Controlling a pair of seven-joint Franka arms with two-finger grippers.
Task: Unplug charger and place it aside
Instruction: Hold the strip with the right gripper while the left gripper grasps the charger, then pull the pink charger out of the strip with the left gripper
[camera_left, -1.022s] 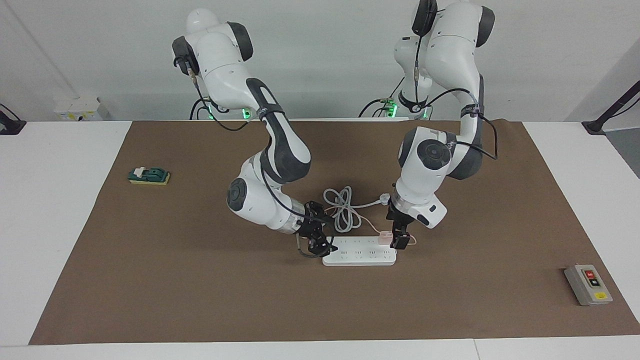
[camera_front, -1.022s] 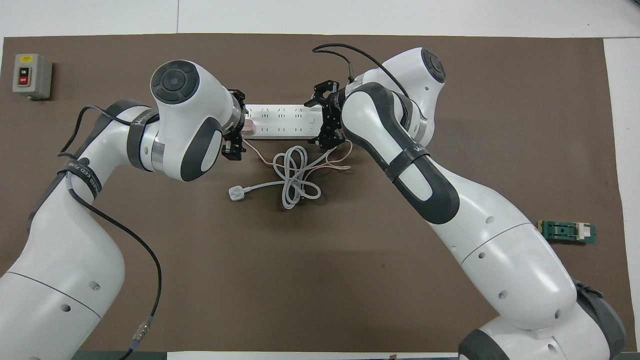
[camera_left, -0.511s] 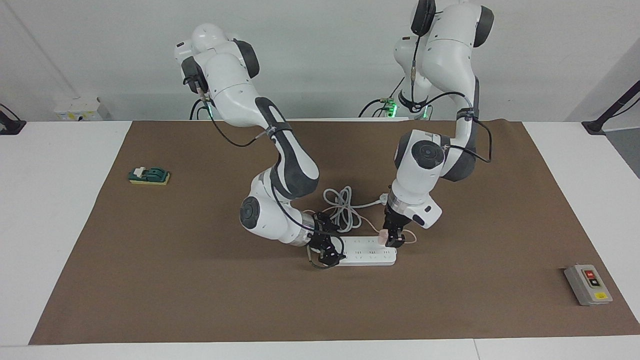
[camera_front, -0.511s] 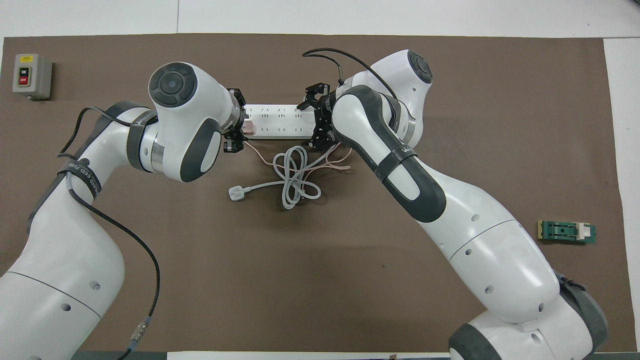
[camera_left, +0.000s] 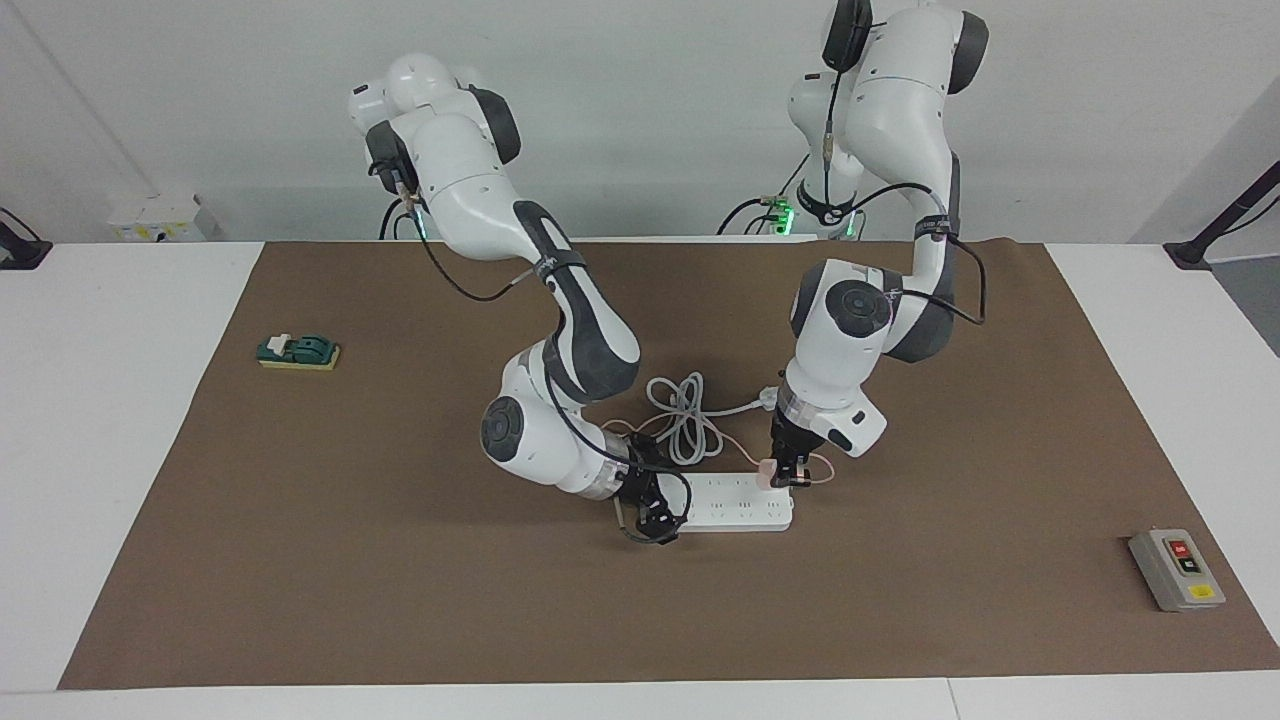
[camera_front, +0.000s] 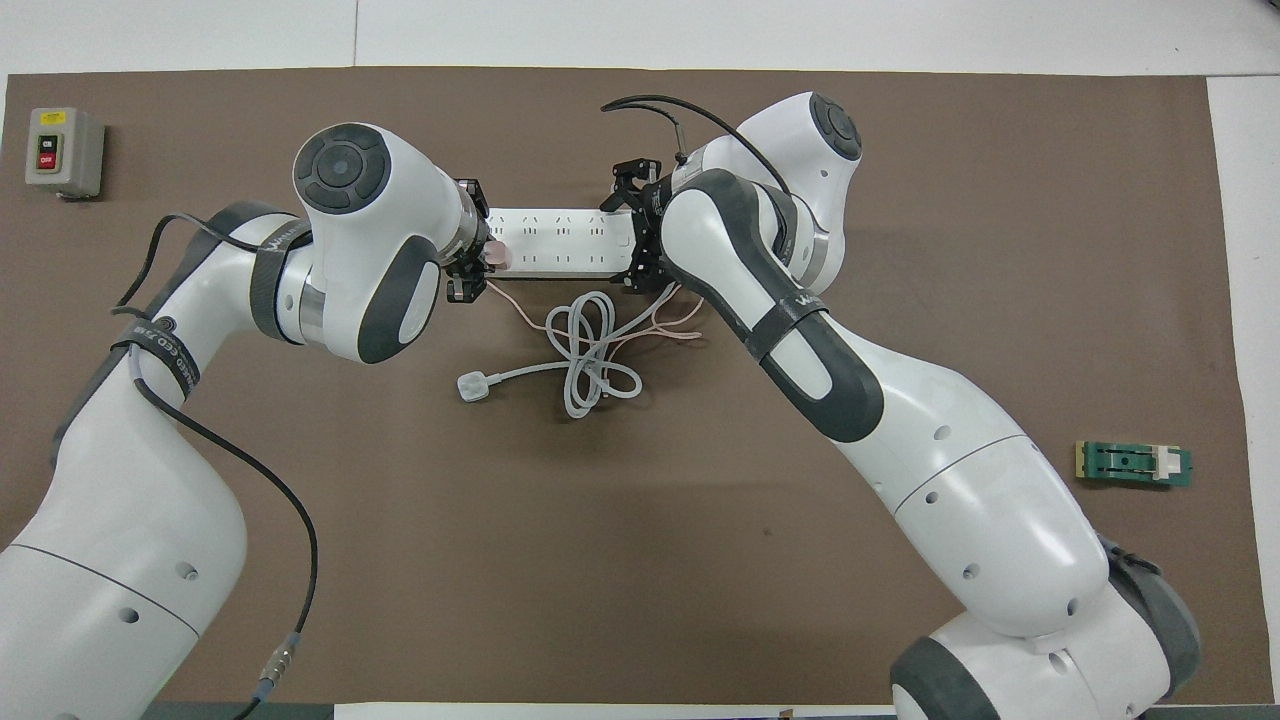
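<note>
Counter (camera_left: 120, 450) under a brown mat (camera_left: 400, 600) carries a long white power strip (camera_left: 735, 514) lying lengthwise between the arms' ends. Left gripper (camera_left: 789, 478) is clamped on the pale pink charger (camera_left: 767, 470), which sits plugged upright in the strip's end toward the left arm. Right gripper (camera_left: 655, 522) sits at the strip's other end; it is open. Thin pink cable (camera_front: 520, 312) trails toward the robots, beside a coiled white cord (camera_front: 590, 350).

2 white arms (camera_left: 560, 300), dark joints, black cables
</note>
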